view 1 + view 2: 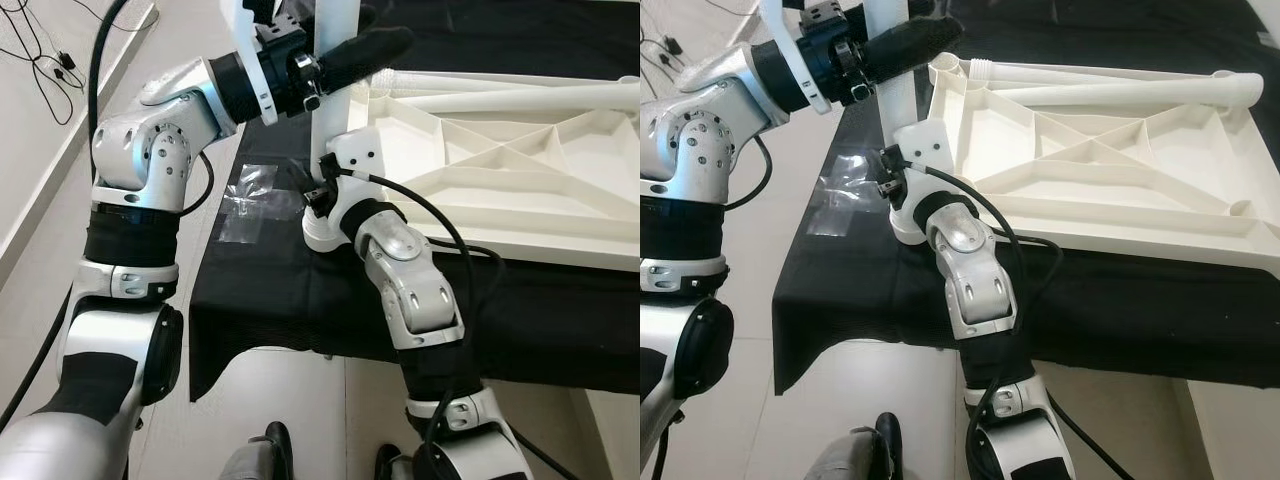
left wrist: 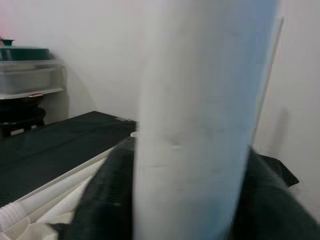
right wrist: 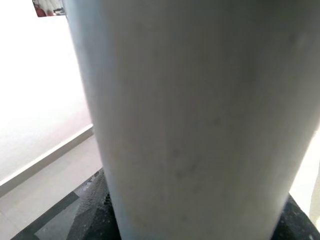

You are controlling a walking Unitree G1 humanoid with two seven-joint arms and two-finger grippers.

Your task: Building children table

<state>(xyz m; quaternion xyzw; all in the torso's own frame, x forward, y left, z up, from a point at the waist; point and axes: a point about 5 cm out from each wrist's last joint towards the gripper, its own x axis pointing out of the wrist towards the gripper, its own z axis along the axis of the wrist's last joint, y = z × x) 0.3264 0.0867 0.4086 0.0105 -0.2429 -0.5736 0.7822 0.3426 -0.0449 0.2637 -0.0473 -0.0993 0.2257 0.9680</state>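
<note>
- The white table leg stands upright at the corner of the upturned white tabletop lying on the black-covered desk.
- The left end effector grasps the leg high up.
- The right end effector, lower on the leg, seems clenched around it.
- A clear plastic bag lies beside.

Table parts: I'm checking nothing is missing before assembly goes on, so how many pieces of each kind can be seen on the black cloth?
Upside-down white tabletop: 1
Upright white leg at its corner, held by the left gripper and the right gripper: 1
Loose white legs lying on the tabletop: 2
Clear plastic bag: 1
Total: 5
</note>
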